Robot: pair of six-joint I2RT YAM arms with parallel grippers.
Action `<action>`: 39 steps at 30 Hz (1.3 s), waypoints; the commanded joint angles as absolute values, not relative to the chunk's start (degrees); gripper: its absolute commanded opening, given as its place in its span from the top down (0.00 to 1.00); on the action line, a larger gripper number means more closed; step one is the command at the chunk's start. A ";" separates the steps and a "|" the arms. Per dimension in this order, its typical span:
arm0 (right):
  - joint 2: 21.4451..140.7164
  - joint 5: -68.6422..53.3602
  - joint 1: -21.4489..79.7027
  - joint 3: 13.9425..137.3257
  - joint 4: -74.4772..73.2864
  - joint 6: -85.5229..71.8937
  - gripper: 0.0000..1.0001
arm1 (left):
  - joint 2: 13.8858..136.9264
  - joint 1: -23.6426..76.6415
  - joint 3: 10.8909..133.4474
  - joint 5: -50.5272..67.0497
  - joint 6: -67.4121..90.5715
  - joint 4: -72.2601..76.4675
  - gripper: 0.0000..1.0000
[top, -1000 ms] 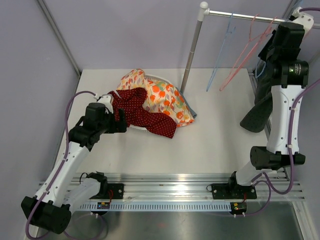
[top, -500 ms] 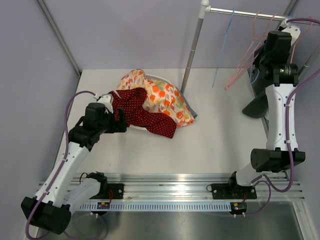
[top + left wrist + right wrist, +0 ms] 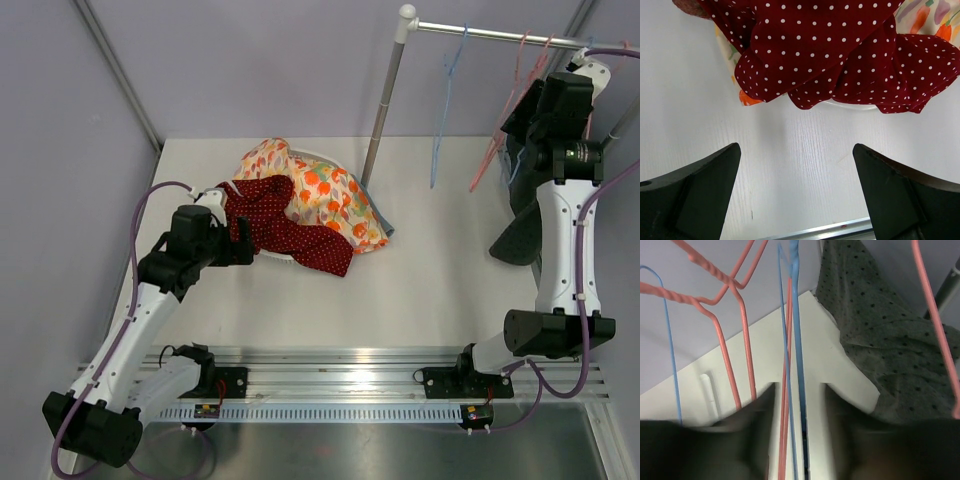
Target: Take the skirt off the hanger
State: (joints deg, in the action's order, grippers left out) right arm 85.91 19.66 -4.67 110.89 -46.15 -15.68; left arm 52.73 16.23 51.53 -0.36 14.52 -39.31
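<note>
"Anything move in the last second?"

"Only on my right side. My right arm has shifted down a little. The blue hanger (image 3: pixel 443 110) and the pink hanger (image 3: pixel 508 115) were splayed far out to the left. They've swung back in toward the arm, the blue one near plumb. The left arm hasn't budged."

"And the skirt?"

"The dark dotted skirt (image 3: pixel 880 340) is up at the right end of the rail, draped down behind my right arm. It isn't off yet. I can't tell which wire carries it, because the arm hides the top of it."

"Grippers?"

"The right gripper (image 3: pixel 797 390) is spread and blurred in the wrist view. Blue and pink wires run through the gap, and the skirt is just to its right. It's pinching nothing. The left gripper (image 3: pixel 795 150) is wide apart too, hovering over the table (image 3: pixel 790 190) beside the red spotted cloth (image 3: pixel 830 50)."

"So where does that leave you?"

"I'd say I'm in among the hangers but not on the fabric — next I'd want to work right, toward the skirt itself."
</note>
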 commanded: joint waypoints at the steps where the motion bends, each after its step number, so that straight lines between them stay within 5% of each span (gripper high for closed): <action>1: 84.38 18.19 -4.83 111.80 -45.35 -16.17 0.20 | 53.00 16.17 53.17 0.18 13.62 -37.53 0.01; 2: 83.94 18.45 -4.83 111.80 -45.26 -16.08 0.03 | 53.00 16.17 53.17 0.18 13.54 -37.53 0.01; 3: 83.67 18.72 -4.83 111.88 -45.44 -16.26 0.01 | 53.00 16.17 53.17 0.18 13.54 -37.53 0.01; 17: 74.63 20.90 -4.83 120.76 -49.22 -16.00 0.01 | 53.09 16.17 53.17 -1.23 13.54 -37.71 0.01; 26: 65.22 42.36 -6.23 104.88 -37.80 -11.08 0.01 | 53.35 17.05 53.17 -0.88 13.54 -37.71 0.01; 39: 77.07 39.53 -14.50 108.19 -39.65 -15.39 0.09 | 51.15 18.98 53.17 -1.15 13.54 -38.14 0.01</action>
State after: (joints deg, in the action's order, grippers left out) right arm 76.03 37.91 -13.45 104.62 -40.75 -14.94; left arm 52.45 18.81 51.53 -1.26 14.39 -39.38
